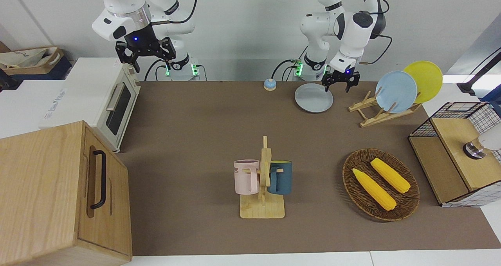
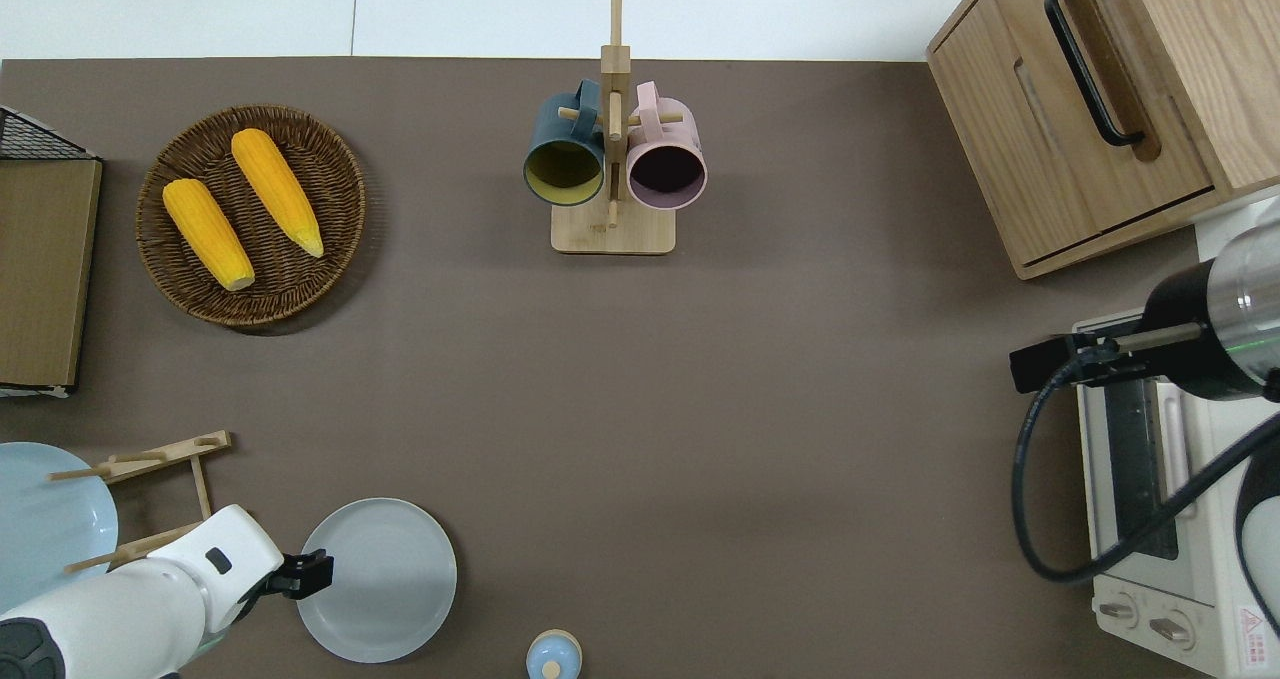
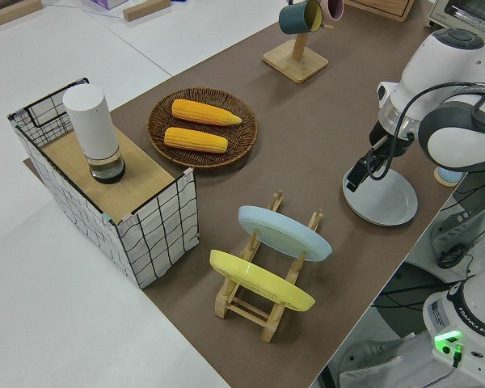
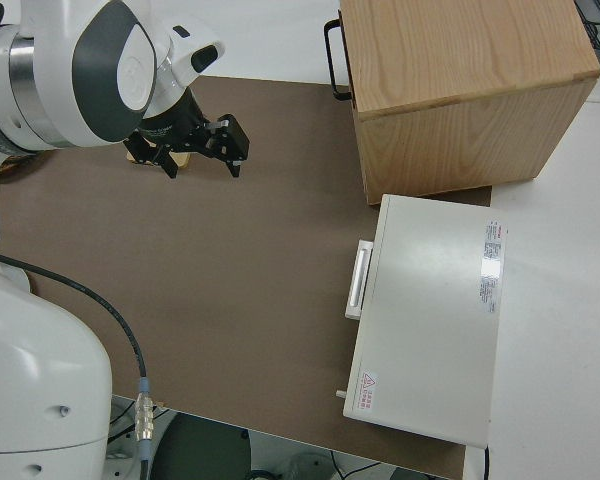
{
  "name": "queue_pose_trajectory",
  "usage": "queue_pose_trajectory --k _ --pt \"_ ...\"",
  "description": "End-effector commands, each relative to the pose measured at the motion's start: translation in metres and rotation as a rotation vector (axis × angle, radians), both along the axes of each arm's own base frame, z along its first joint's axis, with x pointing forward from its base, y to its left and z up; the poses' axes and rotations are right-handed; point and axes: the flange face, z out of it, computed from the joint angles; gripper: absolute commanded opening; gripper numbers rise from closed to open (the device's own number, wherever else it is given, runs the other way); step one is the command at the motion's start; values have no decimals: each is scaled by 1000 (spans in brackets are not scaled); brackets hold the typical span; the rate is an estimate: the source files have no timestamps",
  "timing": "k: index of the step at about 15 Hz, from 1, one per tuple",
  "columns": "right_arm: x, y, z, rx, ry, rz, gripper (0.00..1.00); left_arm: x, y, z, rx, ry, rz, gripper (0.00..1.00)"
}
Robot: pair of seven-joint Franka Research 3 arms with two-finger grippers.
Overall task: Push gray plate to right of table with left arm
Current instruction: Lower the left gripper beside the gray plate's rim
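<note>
Nearest the robots: the gray plate [image 2: 377,579] lies flat on the desk [image 2: 760,409], close to the robots' edge, toward the left arm's end, w/ a small blue bell [image 2: 553,655] beside it. Left claw [image 2: 305,575] sits over the plate's rim on the side toward the plate rack [image 1: 373,111]; from the front its fingers look spread wide, empty. The tips don't touch the rim.

For the shove, we'd drop the tips low enough to catch the raised rim, not ride over it, then press through the plate's centre toward the right arm's end, slow and straight. We'd watch the bell, it's near the path.

Farther out: mug stand [image 2: 613,159] and corn basket [image 2: 250,216], well apart. Right claw [image 1: 145,51] parked, spread open.
</note>
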Motion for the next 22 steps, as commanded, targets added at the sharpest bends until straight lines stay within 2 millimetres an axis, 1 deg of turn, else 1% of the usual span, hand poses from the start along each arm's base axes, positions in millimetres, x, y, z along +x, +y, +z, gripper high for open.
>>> queue_pose_trajectory --k 1,8,10,15,17,20,21,22 --pt "-3 -2 4 9 3 -6 983 -1 -2 -20 30 -14 -59 991" --pt "-3 -2 4 9 3 -4 983 17 -8 -64 47 -23 -110 991" --pt "-3 -3 4 9 3 -7 983 21 -9 -79 59 -13 -134 991" --pt "-3 -2 4 9 3 -4 983 23 -10 -88 66 -5 -153 973" --pt "-3 -3 4 9 3 -7 983 24 -10 -88 66 -6 -153 912" --pt "-3 -2 4 9 3 -4 983 23 -11 -89 66 -3 -156 732" --pt "-3 -2 4 9 3 -4 983 24 -14 -88 66 -5 -164 668" --pt "-3 -2 4 9 3 -4 983 24 -14 -88 66 -5 -162 586"
